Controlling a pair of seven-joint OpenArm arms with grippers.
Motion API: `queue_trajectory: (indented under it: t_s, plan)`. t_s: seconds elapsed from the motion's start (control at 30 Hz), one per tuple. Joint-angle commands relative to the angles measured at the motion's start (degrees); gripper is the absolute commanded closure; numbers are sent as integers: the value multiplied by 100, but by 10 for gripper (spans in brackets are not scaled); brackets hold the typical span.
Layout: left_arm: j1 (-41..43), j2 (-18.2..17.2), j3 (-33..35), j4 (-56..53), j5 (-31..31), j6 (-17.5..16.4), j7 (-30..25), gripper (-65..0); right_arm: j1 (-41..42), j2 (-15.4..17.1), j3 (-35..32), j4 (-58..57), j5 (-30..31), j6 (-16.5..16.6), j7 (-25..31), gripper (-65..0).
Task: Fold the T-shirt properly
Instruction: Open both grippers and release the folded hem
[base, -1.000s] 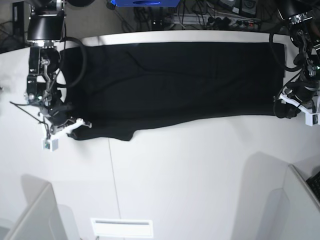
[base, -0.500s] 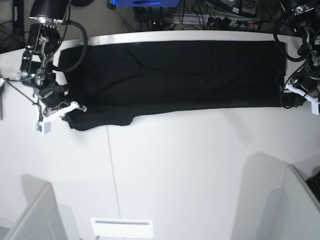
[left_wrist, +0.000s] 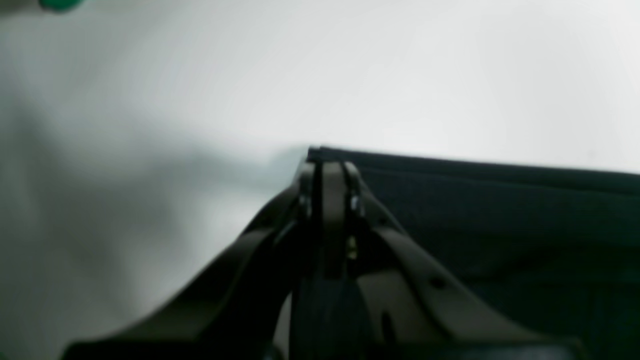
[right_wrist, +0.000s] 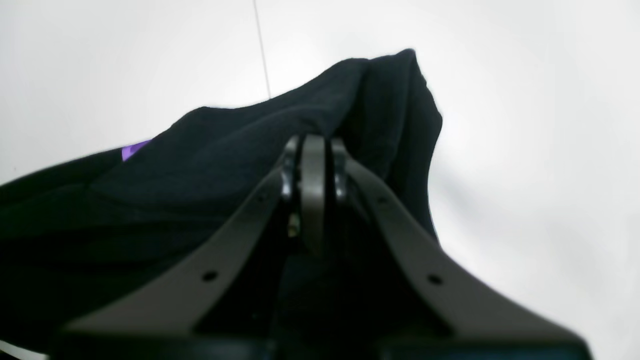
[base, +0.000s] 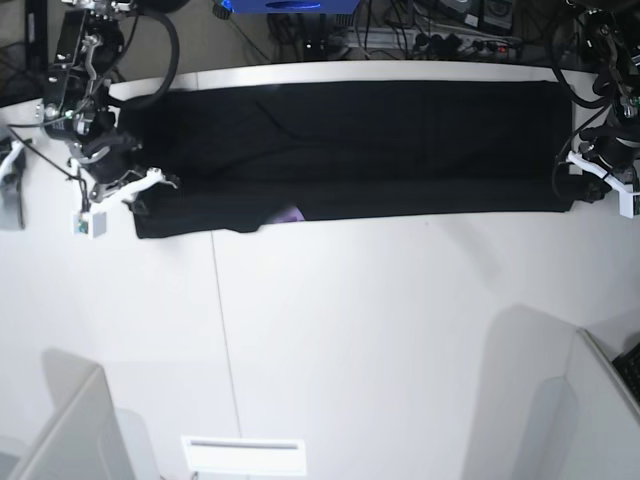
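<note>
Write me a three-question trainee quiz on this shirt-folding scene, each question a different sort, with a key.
1. True or false: the left gripper is shut on a corner of the T-shirt.
2. What colour shows at the shirt's near edge in the base view? A) purple B) green C) yellow
3. Fill in: the T-shirt lies stretched in a long band across the white ____, with the right gripper at its other end.

Key: 1 true; 2 A, the purple patch; 3 table.
</note>
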Motion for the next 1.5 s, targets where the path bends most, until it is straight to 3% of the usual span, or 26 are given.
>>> queue_trajectory:
  t_s: [0.0,0.43,0.6,0.9,0.93,0.97,1.1,1.17,1.23,1.37,1.47]
  plan:
    - [-2,-108,-57,149,-13,17,-145,0,-21,64,43,99,32,12,116,0]
    - [499,-108,-57,114,-5,17,-154,0,-769,64,139,99,41,12,142,0]
    - [526,-91,-22,96,-5,17,-154,0,-813,-156,148,2,5,12,116,0]
    - [622,-91,-57,96,4,17,-154,0,-795,-156,148,2,-3,12,116,0]
    - [631,-91,-66,96,4,17,-154,-16,-795,-156,148,2,-3,12,116,0]
    - [640,-91,-75,96,4,26,-154,-82,-804,-156,148,2,-3,12,116,0]
    - [640,-29,-418,96,4,26,-154,-359,-874,-156,148,29,-3,12,151,-233]
    - [613,112,-699,140,-5,26,-154,-446,-944,-156,148,82,-3,12,169,-263]
    - [596,279,-998,193,-40,17,-154,-479,-971,-156,157,126,-3,12,239,-263]
    - [605,516,-1112,404,-49,8,-154,-477,-1129,-165,113,134,14,38,881,-263]
    - [517,736,-1112,386,-49,8,-154,-433,-1217,-165,-19,126,5,266,1531,-233]
